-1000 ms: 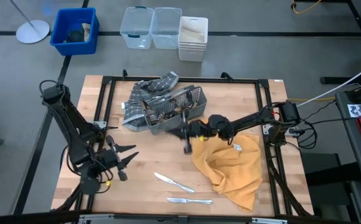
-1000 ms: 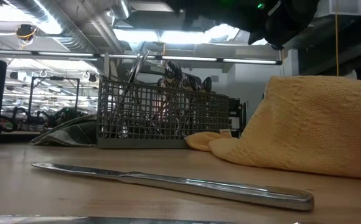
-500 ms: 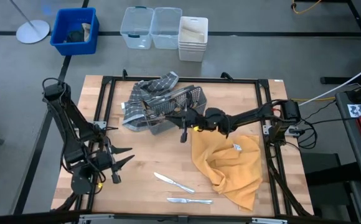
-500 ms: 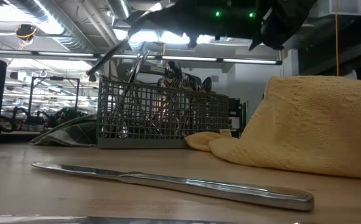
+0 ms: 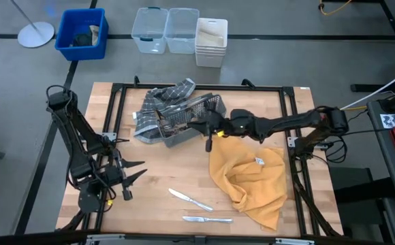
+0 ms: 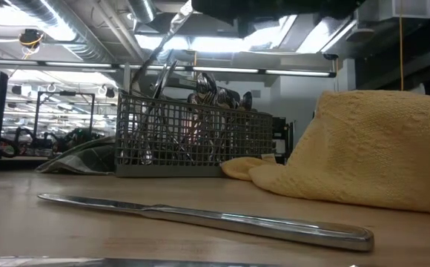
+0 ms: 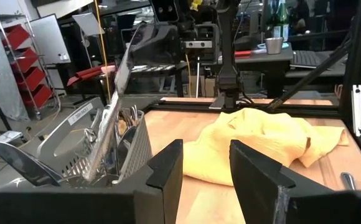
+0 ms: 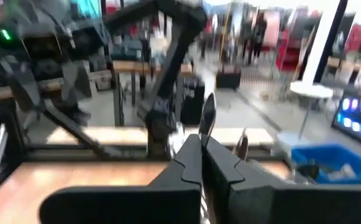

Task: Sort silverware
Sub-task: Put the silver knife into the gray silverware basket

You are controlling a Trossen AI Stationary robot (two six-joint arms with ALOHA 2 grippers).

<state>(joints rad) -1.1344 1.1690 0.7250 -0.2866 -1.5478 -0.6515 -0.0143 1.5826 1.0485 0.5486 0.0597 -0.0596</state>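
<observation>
A grey wire-mesh caddy [image 5: 187,119] full of silverware stands on a checked grey towel [image 5: 162,101] at the table's far middle. My right gripper [image 5: 206,126] reaches level over the caddy's right end, shut on one long silver piece [image 7: 123,81], a knife by the look of it. Two more knives [image 5: 191,199] [image 5: 208,219] lie flat near the front edge. My left gripper [image 5: 131,175] hovers open at the front left with nothing between its fingers [image 7: 168,168]. My right gripper pinches the knife near its upper end [image 8: 206,121] between its two shut fingers [image 8: 190,158], coming level from the table's right. A short stub sticks out past the fingertips. The rest slants down below the hold, its lower end [image 6: 139,78] over the caddy.
A crumpled yellow towel [image 5: 248,178] covers the table's right front, just under my right arm. Beyond the far edge stand a blue bin [image 5: 82,33], two clear tubs [image 5: 165,28] and a white tub [image 5: 211,41]. Bare wood shows at the front middle.
My right gripper has kept about the same height, drawing back toward the far edge above the caddy. The knife in its fingers has moved with it and now slants over the caddy.
</observation>
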